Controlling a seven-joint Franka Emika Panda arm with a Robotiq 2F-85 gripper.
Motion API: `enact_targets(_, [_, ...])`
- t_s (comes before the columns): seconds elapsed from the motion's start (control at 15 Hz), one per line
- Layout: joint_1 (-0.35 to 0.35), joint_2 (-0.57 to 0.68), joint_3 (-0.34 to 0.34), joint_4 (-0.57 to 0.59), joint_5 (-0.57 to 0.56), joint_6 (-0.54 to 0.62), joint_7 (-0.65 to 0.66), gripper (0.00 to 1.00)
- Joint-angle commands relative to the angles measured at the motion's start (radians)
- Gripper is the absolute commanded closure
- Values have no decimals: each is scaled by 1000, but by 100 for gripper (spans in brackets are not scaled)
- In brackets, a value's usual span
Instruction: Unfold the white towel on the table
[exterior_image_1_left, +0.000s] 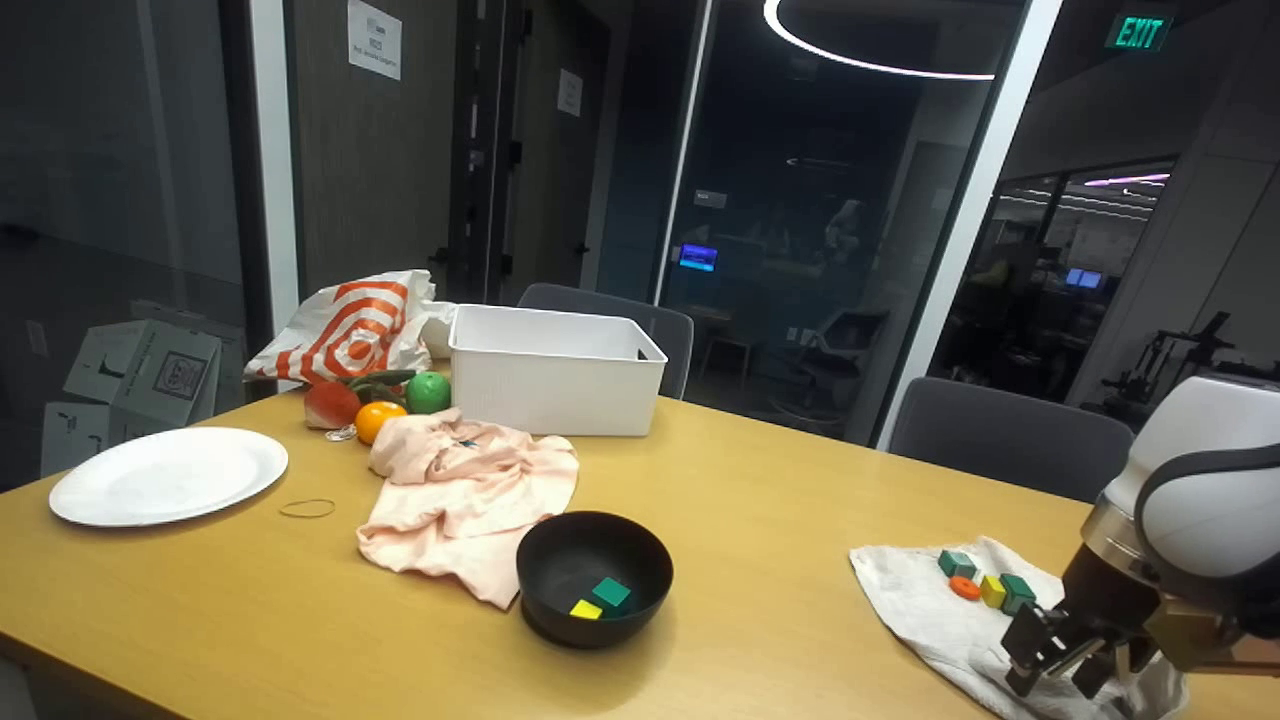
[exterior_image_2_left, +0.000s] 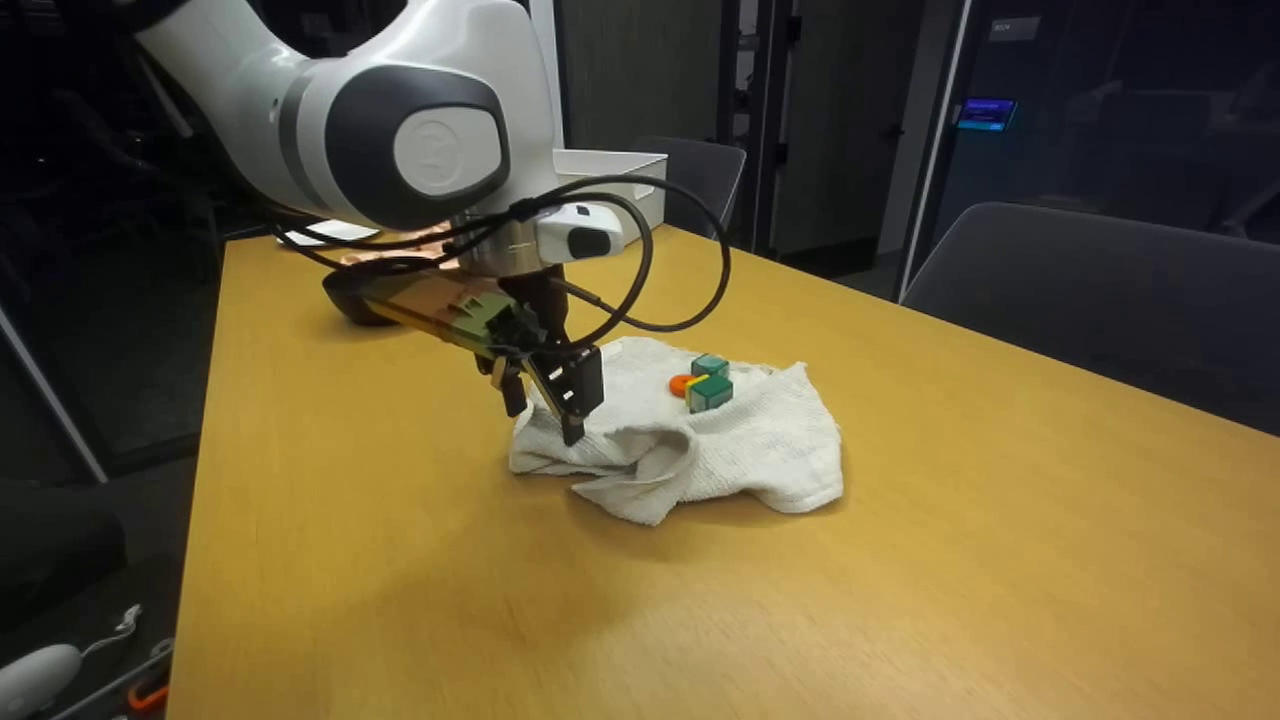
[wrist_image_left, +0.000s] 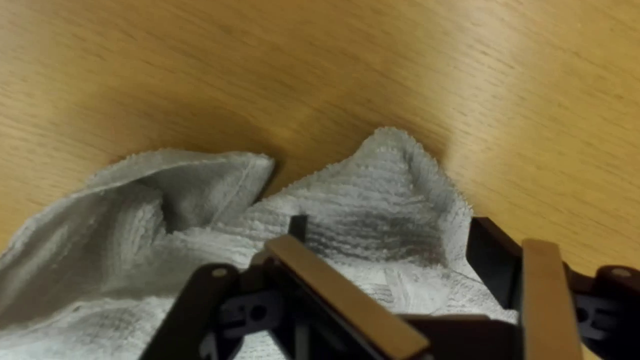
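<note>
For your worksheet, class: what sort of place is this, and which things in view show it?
Probably a meeting room in an office building: in both exterior views, dark grey chairs stand along a long wood-grained table, with a framed glass wall behind.

Up close I see the towel (exterior_image_2_left: 770, 460), white and finely ribbed, against the honey-brown wood grain of the table (exterior_image_2_left: 400, 580). My gripper (wrist_image_left: 395, 245) is black with tan strips (wrist_image_left: 345, 295); my arm (exterior_image_2_left: 470, 45), white with dark grey. Green blocks (exterior_image_2_left: 711, 393), a yellow block (exterior_image_1_left: 993, 591) and an orange ring (exterior_image_2_left: 680, 385) add colour, alongside a black bowl (exterior_image_1_left: 555, 560), a pale pink cloth (exterior_image_1_left: 455, 510), a white plate (exterior_image_1_left: 170, 475), a white bin (exterior_image_1_left: 555, 395) and a white bag (exterior_image_1_left: 345, 330) printed with red-orange rings.
</note>
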Motion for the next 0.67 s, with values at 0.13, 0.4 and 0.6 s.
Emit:
enact_targets(0.13, [-1, -7, 6, -25, 63, 82, -68, 63])
enact_targets(0.4, [-8, -17, 1, -24, 45, 88, -63, 94])
enact_targets(0.6, [-25, -44, -8, -18, 14, 75, -42, 97])
